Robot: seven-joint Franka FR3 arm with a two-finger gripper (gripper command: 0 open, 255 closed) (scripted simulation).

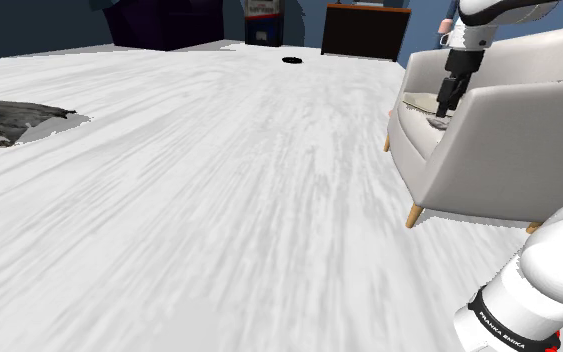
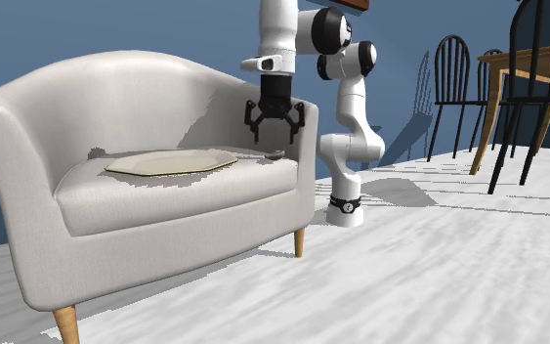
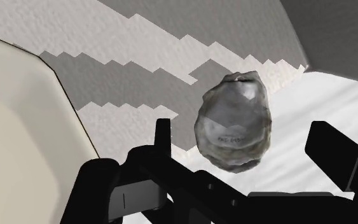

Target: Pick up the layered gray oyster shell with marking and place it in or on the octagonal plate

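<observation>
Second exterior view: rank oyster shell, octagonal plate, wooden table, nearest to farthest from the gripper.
1. oyster shell, on the armchair seat, directly under the open gripper.
2. octagonal plate, same seat, toward the view's left.
3. wooden table, far off at the view's right.

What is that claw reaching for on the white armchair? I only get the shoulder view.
Observer: A gray oyster shell lies on the seat of the armchair; the wrist view shows it untouched, with the claw open around it.
Operator: Is anything else on the seat?
Observer: Yes, the second exterior view shows a pale octagonal plate lying flat on the seat beside the shell.
</observation>
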